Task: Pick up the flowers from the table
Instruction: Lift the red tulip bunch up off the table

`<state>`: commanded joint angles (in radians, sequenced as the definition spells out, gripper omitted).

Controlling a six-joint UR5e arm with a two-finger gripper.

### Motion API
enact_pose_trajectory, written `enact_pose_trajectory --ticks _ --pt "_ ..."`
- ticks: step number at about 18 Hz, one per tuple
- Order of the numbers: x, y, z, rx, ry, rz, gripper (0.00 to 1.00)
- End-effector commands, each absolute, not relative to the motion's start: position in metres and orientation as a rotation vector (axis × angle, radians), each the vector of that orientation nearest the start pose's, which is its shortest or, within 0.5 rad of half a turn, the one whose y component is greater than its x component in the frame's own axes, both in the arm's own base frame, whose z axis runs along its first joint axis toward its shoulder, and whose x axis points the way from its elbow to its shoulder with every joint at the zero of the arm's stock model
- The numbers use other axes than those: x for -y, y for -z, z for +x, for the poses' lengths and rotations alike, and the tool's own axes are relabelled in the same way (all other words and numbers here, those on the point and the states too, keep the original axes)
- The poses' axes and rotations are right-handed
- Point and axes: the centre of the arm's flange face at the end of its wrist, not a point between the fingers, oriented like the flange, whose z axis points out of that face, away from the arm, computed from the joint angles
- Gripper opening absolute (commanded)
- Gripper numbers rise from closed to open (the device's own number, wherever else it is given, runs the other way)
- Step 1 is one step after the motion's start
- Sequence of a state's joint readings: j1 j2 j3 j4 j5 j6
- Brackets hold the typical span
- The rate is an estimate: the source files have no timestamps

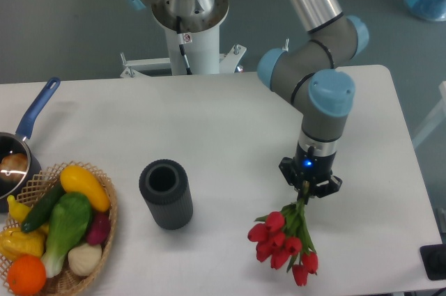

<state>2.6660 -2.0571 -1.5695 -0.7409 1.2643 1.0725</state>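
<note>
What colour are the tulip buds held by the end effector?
Red, with green stems; the flowers show clearly in the fixed camera view.

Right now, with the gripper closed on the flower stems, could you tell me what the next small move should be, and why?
Probably a short straight lift. The gripper is shut on the stems of the flowers, but the red buds hang low, close over the table. Whether they touch it I cannot tell, so raising clears them.
</note>
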Motion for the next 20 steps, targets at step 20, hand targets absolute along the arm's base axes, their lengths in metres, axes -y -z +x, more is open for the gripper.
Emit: enact_pose_trajectory --ticks 20 --pt "-0.448 -0.425 -0.520 -0.025 -0.228 -2.379 0.11"
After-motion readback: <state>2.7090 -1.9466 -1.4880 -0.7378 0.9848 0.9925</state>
